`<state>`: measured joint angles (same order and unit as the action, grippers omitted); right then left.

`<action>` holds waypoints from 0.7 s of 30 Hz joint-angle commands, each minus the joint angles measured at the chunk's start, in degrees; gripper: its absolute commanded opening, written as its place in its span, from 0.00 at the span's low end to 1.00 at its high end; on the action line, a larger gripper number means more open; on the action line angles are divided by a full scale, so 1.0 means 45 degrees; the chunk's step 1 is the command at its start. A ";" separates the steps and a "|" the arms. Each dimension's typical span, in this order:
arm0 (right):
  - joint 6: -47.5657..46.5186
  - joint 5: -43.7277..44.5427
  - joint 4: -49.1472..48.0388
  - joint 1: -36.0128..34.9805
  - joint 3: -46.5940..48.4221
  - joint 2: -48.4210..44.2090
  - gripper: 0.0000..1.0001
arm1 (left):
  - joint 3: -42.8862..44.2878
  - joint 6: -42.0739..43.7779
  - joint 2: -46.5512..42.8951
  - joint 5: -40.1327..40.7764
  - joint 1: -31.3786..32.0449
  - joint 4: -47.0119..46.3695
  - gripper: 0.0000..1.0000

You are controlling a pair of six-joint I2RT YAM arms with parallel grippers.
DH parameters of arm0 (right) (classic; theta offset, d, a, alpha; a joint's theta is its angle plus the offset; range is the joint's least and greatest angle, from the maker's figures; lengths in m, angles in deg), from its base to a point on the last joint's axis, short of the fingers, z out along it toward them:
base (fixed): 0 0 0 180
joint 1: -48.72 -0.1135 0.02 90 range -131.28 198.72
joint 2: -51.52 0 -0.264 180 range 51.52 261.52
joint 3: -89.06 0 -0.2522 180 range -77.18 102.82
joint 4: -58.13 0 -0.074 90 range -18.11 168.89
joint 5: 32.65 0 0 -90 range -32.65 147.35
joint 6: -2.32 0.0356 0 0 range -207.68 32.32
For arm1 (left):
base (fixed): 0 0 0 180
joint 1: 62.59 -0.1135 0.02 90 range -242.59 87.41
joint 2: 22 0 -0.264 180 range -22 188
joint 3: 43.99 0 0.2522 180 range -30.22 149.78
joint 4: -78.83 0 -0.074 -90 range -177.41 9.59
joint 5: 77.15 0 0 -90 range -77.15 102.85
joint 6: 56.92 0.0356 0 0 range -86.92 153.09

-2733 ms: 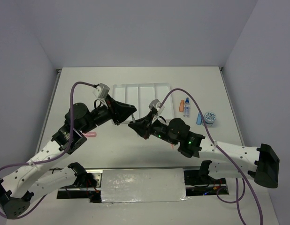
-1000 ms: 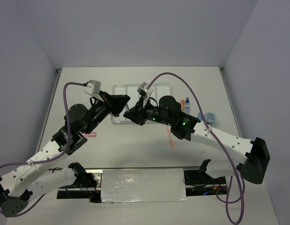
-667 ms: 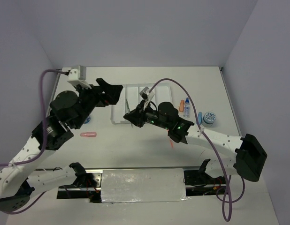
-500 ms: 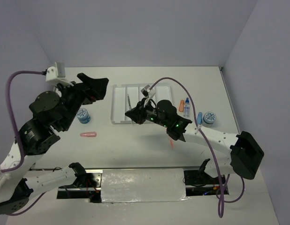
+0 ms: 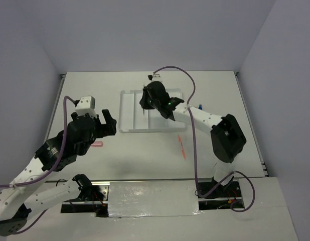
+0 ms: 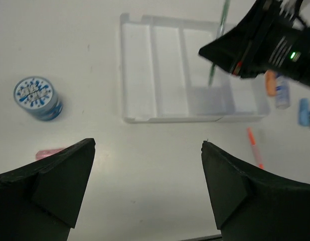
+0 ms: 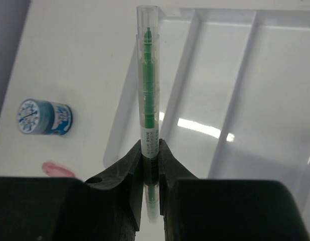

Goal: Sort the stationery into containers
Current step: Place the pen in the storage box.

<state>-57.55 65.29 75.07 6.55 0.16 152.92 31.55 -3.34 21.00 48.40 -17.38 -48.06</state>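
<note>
Gripping the thin green pen (image 7: 147, 90) btw its two fingers, the R claw (image 7: 151, 145) is reaching over the white tray (image 5: 126, 113). Its jaws are pinching the pen's lower barrel, w/ the clear-capped end sticking out past the fingertips. The pen is hanging above the tray's left half, not lying in it; can't tell which compartment is under it. The L claw (image 6: 147, 145) is hovering off the tray's near-left side, fingers spread wide w/ nothing btw them. On the desk (image 5: 145, 150), a blue-white roll (image 6: 37, 98) is standing left of the tray. A pink capsule (image 6: 49, 153) is lying further toward the near side, apart from the roll. An orange pen (image 5: 181, 147) is lying on the near side of the tray, by its right corner, not touching it. An orange capsule (image 6: 270, 83), a small clear bottle (image 6: 282, 95) and a blue capsule (image 6: 305, 111) are sitting just right of the tray.
</note>
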 commanded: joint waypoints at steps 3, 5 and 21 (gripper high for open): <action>0.0023 0.0930 0.2687 0.0173 0.3180 0.2225 0.04 | -0.0544 -0.0363 -0.0629 0.0772 0.0012 0.0786 0.99; 0.0004 0.0872 0.2945 0.0192 0.3983 0.2775 0.06 | -0.0739 -0.0246 -0.0961 0.0559 0.0031 0.0709 0.99; 0.1078 0.0305 0.2419 0.0211 0.4182 0.4615 0.51 | -0.1033 0.0067 -0.1275 -0.0107 0.0031 0.0493 0.99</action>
<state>-53.79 66.58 87.80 7.36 18.48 175.41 26.99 -3.32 15.10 48.58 -17.38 -44.17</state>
